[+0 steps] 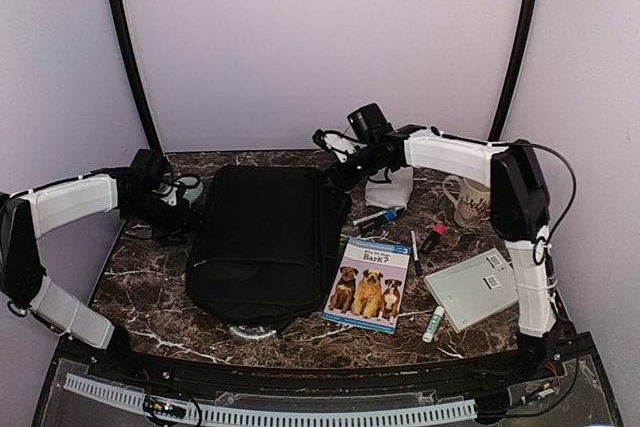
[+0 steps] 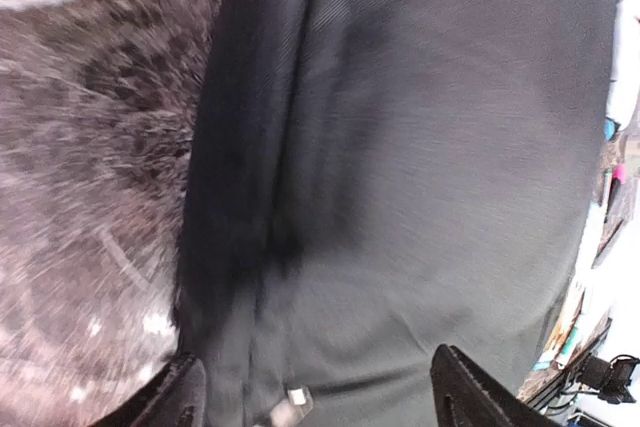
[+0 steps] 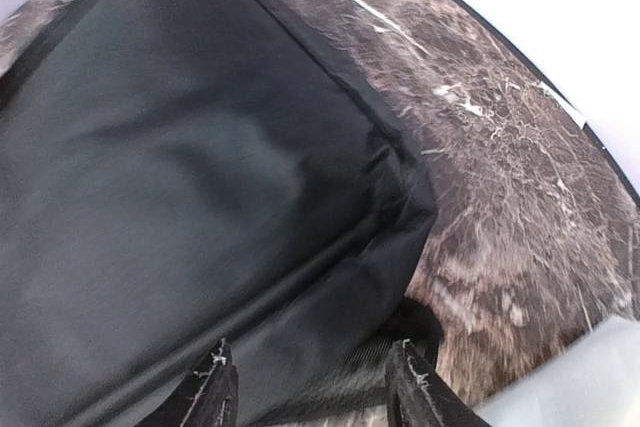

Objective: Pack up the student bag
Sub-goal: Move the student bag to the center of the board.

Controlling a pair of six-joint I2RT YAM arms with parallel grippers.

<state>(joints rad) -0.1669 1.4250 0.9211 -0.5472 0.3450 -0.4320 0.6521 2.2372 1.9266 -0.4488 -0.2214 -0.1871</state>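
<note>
Student bag (image 1: 262,242) looks soft, floppy, fairly light; I'd pinch its one-o'clock corner seam. Jaws on both arms stand apart, empty.

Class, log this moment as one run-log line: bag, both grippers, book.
student bag: flat on table | left gripper: open above bag | right gripper: open at bag corner | dog book: outside, beside bag
</note>
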